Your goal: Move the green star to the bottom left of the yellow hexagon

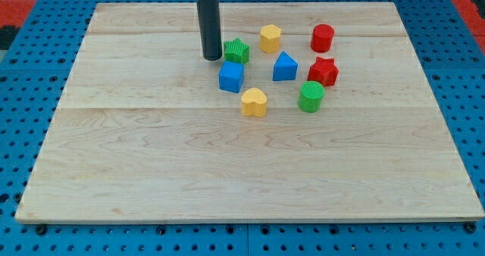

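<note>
The green star lies near the top middle of the wooden board. The yellow hexagon sits to its upper right, a short gap away. My tip is just left of the green star, close to or touching its left side. The rod rises straight up out of the view's top.
A blue cube lies just below the green star. A yellow heart, a blue triangular block, a red star, a red cylinder and a green cylinder are clustered to the right.
</note>
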Action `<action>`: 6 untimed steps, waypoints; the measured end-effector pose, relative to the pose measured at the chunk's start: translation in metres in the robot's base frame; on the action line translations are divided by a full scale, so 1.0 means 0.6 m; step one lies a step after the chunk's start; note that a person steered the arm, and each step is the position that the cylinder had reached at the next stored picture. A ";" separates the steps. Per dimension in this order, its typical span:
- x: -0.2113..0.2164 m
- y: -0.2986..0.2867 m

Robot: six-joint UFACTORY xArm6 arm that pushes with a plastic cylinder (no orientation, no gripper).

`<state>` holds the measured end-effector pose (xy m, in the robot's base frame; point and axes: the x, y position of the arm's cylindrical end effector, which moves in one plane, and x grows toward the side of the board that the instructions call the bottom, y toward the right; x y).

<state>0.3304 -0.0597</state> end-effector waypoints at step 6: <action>-0.006 0.085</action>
